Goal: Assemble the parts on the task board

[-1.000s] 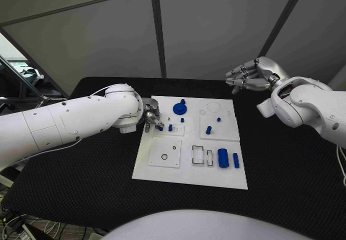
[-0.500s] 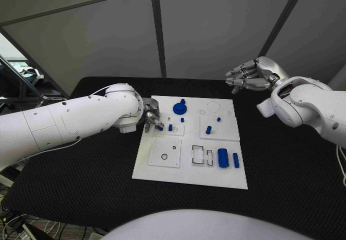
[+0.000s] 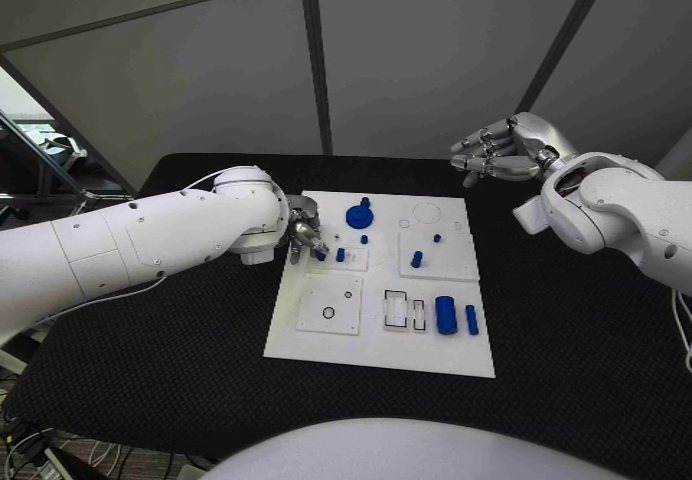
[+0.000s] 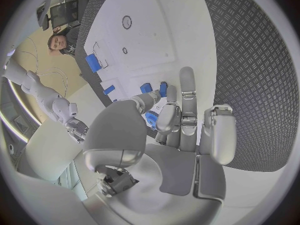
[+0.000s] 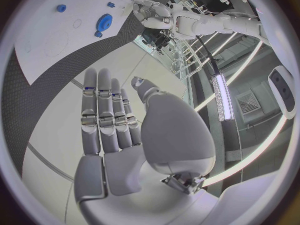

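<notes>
- Pinching a small blue peg (image 3: 319,255) at the white board's (image 3: 378,345) left edge, my left hand (image 3: 302,235) has its fingers (image 4: 187,92) closed on it.
- My right hand (image 3: 498,148) hangs upper right of frame, fingers close together, holding nothing.

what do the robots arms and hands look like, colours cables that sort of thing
Both arms have smooth, rounded white shells. A thin white cable loops near the left arm. The left hand and right hand are silver metal with jointed, segmented fingers; the wrist views show smooth grey palms and pale pads.
</notes>
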Tool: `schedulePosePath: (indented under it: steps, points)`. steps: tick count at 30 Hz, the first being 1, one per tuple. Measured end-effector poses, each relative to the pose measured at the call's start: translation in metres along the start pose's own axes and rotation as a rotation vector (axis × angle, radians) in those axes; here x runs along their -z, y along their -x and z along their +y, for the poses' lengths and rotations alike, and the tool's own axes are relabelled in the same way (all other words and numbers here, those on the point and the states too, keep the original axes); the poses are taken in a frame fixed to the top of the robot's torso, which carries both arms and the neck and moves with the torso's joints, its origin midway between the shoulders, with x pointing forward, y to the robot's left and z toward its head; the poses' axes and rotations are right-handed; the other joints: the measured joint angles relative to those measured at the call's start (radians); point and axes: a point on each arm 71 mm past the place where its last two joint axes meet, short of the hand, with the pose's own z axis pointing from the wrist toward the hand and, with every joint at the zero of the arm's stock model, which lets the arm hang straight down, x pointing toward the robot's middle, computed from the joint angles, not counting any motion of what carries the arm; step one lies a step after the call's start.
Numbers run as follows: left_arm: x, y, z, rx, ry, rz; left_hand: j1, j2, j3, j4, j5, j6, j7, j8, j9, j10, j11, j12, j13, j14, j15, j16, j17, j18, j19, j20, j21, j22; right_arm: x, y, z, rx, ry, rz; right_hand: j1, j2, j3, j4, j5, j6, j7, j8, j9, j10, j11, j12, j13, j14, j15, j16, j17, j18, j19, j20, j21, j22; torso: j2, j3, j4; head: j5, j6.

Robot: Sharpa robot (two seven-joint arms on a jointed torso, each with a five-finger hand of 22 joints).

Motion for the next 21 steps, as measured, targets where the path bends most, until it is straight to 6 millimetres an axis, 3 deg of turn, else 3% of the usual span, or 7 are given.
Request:
schedulePosePath:
  steps: [6, 13, 21]
  points:
    - [-0.001, 0.0004, -0.0006, -0.003, 0.004, 0.004, -0.023, -0.019, -0.008, -0.021, 0.0, 0.013, -0.012, 0.011, 0.012, 0.002, -0.002, 0.0, 0.003, 0.001, -0.006, 0.0, 0.001, 0.0, 0.0, -0.008, 0.004, 0.0, 0.0, 0.0, 0.0, 0.0, 0.0, 0.0, 0.0, 0.0, 0.0, 0.0, 0.0, 0.0, 0.0, 0.0, 0.0, 0.0, 0.0, 0.0, 0.0, 0.0, 0.0, 0.0, 0.0, 0.0, 0.0, 0.0, 0.0, 0.0, -0.001, -0.0001, -0.0001, 0.0, 0.001]
    - [-0.0023, 0.0002, -0.0009, -0.004, 0.009, 0.008, -0.042, -0.026, -0.05, 0.003, 0.0, 0.025, -0.025, 0.015, 0.014, 0.007, -0.008, 0.005, 0.006, 0.0, -0.007, 0.0, 0.002, 0.0, 0.0, -0.008, 0.004, 0.0, -0.0001, -0.0002, 0.0001, 0.0, 0.0, 0.0, 0.0, 0.0, 0.0, 0.0, 0.0, 0.0, 0.0, 0.0, 0.0, 0.0, 0.0, 0.0, 0.0, 0.0, 0.0, 0.0, 0.0, 0.0, 0.0, 0.0, 0.0, 0.0, 0.0, -0.0002, -0.0002, -0.001, 0.002]
    - [-0.0043, -0.0006, -0.0009, -0.002, 0.014, 0.01, -0.08, -0.017, -0.174, 0.054, 0.001, 0.039, -0.028, 0.018, 0.021, 0.009, -0.01, 0.005, 0.01, 0.0, -0.007, 0.0, 0.003, 0.0, 0.0, -0.008, 0.008, 0.0, -0.0002, -0.0004, 0.0002, 0.0, 0.001, 0.001, 0.0, 0.0, 0.0, 0.0, 0.0, 0.0, 0.0, 0.0, 0.0, 0.0, 0.0, 0.0, 0.0, 0.0, 0.0, 0.0, 0.0, 0.0, 0.0, 0.0, 0.0, 0.0, 0.0, -0.0006, -0.0002, -0.002, 0.002]
